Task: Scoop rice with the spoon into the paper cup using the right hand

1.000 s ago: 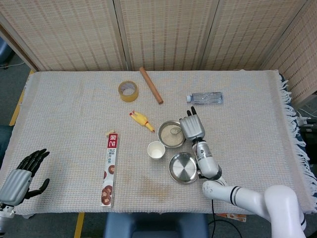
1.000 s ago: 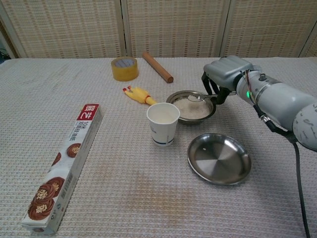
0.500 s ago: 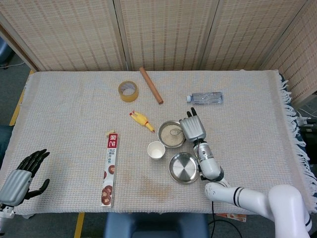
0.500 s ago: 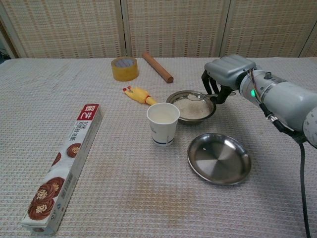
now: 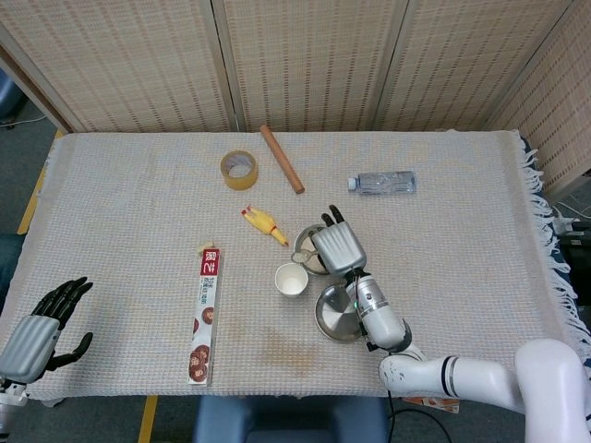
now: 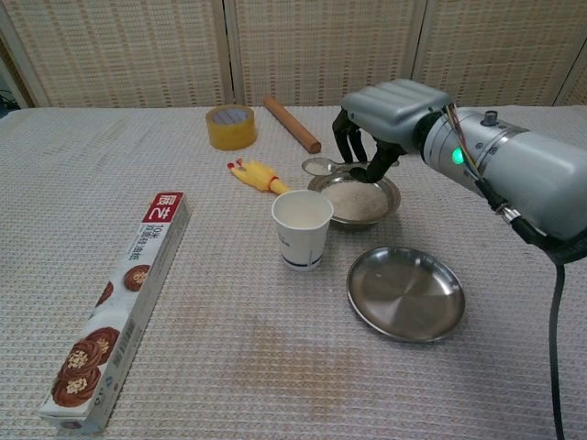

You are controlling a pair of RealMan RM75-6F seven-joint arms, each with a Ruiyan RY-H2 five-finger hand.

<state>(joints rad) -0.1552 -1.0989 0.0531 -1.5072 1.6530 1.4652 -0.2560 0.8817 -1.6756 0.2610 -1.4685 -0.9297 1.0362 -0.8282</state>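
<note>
My right hand [image 6: 385, 115] [image 5: 336, 247] holds a metal spoon [image 6: 321, 166] [image 5: 301, 257] lifted above the left rim of the steel rice bowl [image 6: 356, 200]. The spoon's bowl carries some rice and hangs between the rice bowl and the white paper cup [image 6: 302, 228] [image 5: 292, 280], which stands upright just left of the bowl. In the head view the hand covers most of the rice bowl. My left hand [image 5: 42, 319] rests open at the table's near left edge, far from everything.
An empty steel plate [image 6: 405, 292] lies in front of the rice bowl. A yellow rubber chicken [image 6: 258, 175], tape roll [image 6: 230, 126], wooden rolling pin [image 6: 291, 124] and water bottle [image 5: 382, 183] lie behind. A long wrap box [image 6: 117, 307] lies at the left.
My right hand lifted the spoon out of the rice bowl and carried it left toward the paper cup. The left hand has not moved.
</note>
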